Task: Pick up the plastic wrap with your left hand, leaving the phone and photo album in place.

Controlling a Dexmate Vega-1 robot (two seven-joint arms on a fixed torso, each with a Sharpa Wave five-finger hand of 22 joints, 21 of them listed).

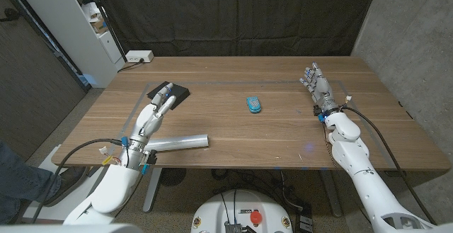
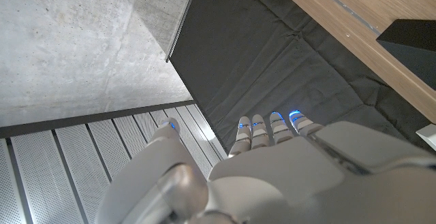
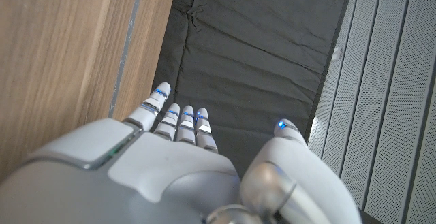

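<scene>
A: Where is the plastic wrap (image 1: 178,142) seen?

B: It is laid as a silvery roll near the table's (image 1: 269,137) front edge, on the robot's left side, just beside the left wrist. No containers are seen.

A: And the left hand (image 1: 157,108)?

B: It is stretched out above the tabletop with fingers extended and slightly apart; nothing is grasped. Its fingertips are held well above the dark photo album (image 1: 169,91), not touching it. The wrap is not touched by its fingers.

A: The right hand (image 1: 316,84)?

B: It is held released, fingers straight, nothing gripped, far to the right.

A: Open room?

B: The blue phone (image 1: 254,104) is found mid-table, well apart from both hands; bare wood is left between it and the wrap.
</scene>
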